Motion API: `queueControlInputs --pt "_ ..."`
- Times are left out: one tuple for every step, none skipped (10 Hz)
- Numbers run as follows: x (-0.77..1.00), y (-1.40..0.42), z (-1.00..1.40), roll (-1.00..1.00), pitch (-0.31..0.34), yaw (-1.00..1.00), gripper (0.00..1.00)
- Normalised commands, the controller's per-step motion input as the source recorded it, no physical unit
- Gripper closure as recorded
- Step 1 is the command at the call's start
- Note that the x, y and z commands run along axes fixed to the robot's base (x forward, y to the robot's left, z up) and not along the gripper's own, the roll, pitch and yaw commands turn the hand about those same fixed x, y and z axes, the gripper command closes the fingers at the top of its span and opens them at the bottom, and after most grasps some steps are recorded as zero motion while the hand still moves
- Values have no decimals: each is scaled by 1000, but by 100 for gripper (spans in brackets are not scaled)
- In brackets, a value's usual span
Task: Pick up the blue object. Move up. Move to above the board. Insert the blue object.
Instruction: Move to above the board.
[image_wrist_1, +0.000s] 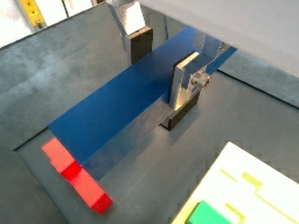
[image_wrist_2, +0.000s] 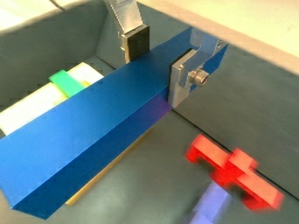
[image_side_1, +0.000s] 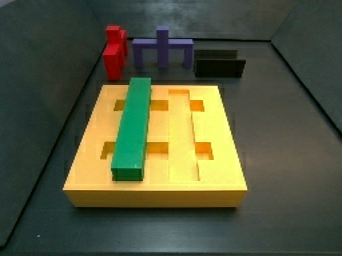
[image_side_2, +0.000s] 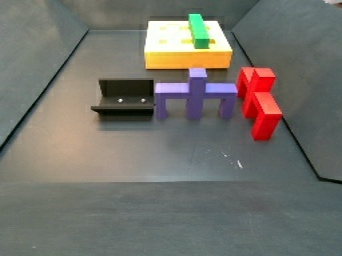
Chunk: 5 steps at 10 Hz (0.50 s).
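In both wrist views the blue object (image_wrist_1: 117, 114) (image_wrist_2: 82, 140), a long dark-blue bar, lies between the fingers of my gripper (image_wrist_1: 158, 87) (image_wrist_2: 159, 77). The jaws are shut on its long sides, and it hangs high above the floor. The yellow board (image_side_1: 214, 150) (image_side_2: 167, 55) lies flat with a green bar (image_side_1: 134, 130) (image_side_2: 198, 28) in one groove. In the wrist views the board (image_wrist_1: 251, 188) (image_wrist_2: 35, 101) shows below, off to one side of the bar. Neither the gripper nor the blue object shows in the side views.
A red piece (image_side_1: 114, 50) (image_side_2: 258, 100), a purple cross-shaped piece (image_side_1: 163, 50) (image_side_2: 197, 95) and the dark fixture (image_side_1: 221, 62) (image_side_2: 127, 97) stand in a row beside the board's short end. The red piece also shows under the bar (image_wrist_1: 76, 175) (image_wrist_2: 233, 171). Dark walls ring the floor.
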Motion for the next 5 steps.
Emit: queueControlInputs --pt "367 -1400 343 6 37 1000 100" --pt "393 -1400 333 10 44 1000 100" --pt "497 -1400 337 4 57 1000 100" --pt "361 -969 240 7 63 1000 100" --pt "206 -494 134 17 72 1000 100"
